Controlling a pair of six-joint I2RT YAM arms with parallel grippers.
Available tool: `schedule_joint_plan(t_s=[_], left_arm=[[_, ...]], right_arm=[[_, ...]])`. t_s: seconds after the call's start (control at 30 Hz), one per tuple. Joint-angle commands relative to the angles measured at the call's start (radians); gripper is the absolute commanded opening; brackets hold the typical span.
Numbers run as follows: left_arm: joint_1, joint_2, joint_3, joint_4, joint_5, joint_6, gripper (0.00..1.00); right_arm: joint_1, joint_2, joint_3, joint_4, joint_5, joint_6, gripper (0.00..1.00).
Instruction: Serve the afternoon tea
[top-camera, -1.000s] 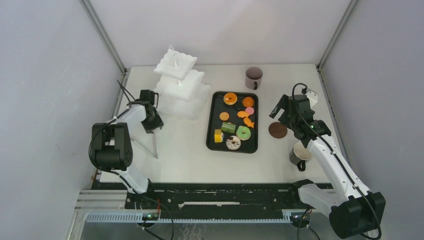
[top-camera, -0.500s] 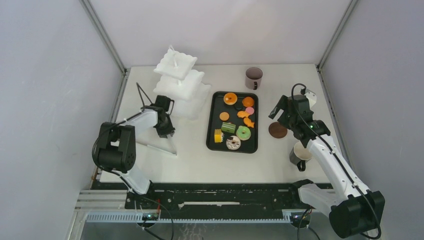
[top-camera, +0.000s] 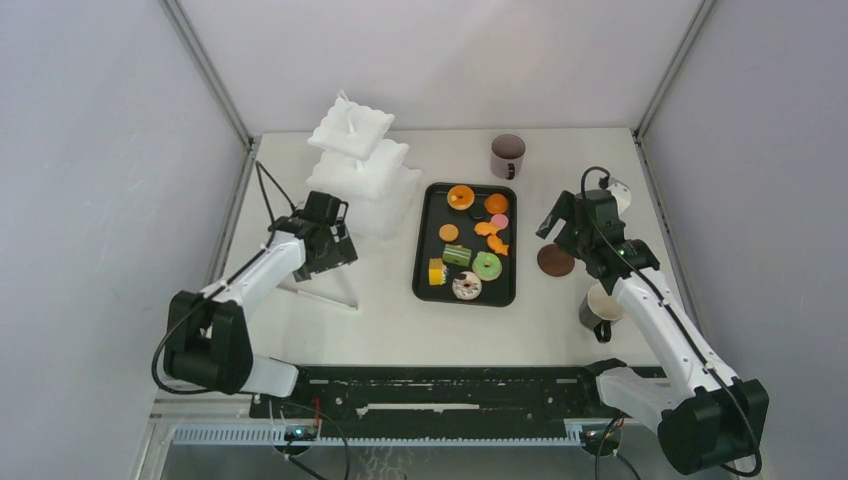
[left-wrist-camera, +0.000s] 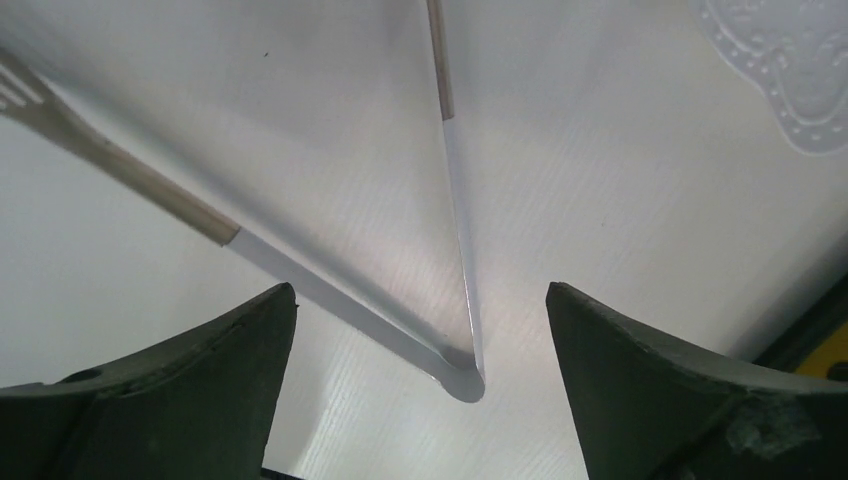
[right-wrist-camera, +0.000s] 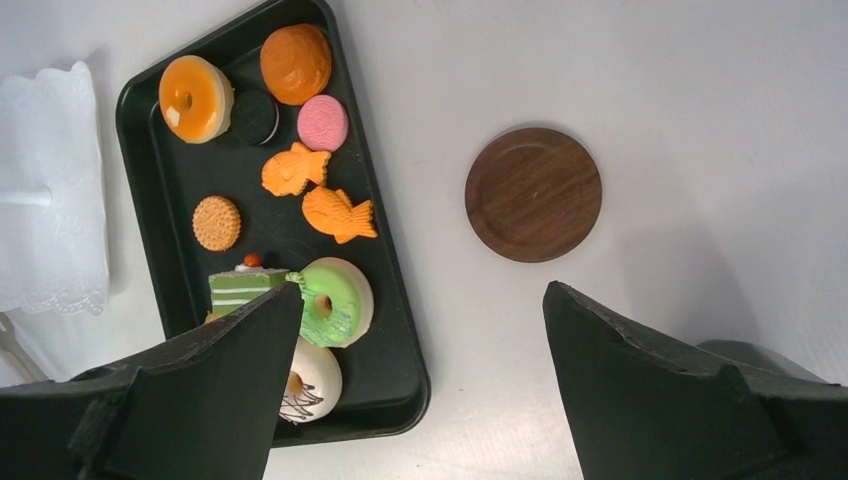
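Several toy pastries lie on the black tray (top-camera: 432, 210), among them a green doughnut (top-camera: 487, 265) (right-wrist-camera: 335, 300) and an orange one (right-wrist-camera: 195, 85). One dark mug (top-camera: 507, 155) stands behind the tray; the other mug (top-camera: 600, 308) stands beside my right forearm. My left gripper (top-camera: 325, 240) (left-wrist-camera: 420, 290) hangs open just in front of the white tiered stand (top-camera: 360, 170). Below it, V-shaped tongs (top-camera: 315, 295) (left-wrist-camera: 200, 212) lie on the table, not gripped. My right gripper (top-camera: 568, 228) (right-wrist-camera: 422, 288) hovers open and empty between the tray and a round wooden coaster (top-camera: 555, 260) (right-wrist-camera: 533, 193).
The stand's lacy bottom tier (left-wrist-camera: 790, 80) (right-wrist-camera: 50, 200) is close to the left gripper and to the tray's left side. Grey walls and metal posts close in the table on three sides.
My left gripper moved right toward the stand with the tongs, then opened and let them go; they now rest on the table. The right arm stayed put.
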Motion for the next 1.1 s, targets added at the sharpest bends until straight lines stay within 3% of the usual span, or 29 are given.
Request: schedule_joint_plan(t_s=[0.0,0.2,0.33,0.6,1.07], left_arm=[[-0.048,-0.096,0.02,-0.113,-0.131,-0.188,1.0],[-0.186,-0.15,-0.064,-0.166,-0.246,-0.543,1.0],[-0.213,-0.11,-0.089,-0.175,-0.254,-0.672,1.0],[-0.212,-0.029,-0.114,-0.089,-0.276,-0.712,1.0],[-0.1,0.029,-0.159,0.004,-0.25,-0.672,1.0]], right_arm=[[-0.005,-0.004,-0.011,0.061,-0.035,-0.033,0.98],[-0.005,-0.004,-0.025,0.097,-0.057,-0.045,0.98],[-0.008,-0.006,-0.025,0.105,-0.078,-0.058,0.98],[-0.012,-0.035,-0.027,0.075,-0.069,-0.066,0.98],[-0.013,-0.051,-0.05,0.069,-0.089,-0.05,0.99]])
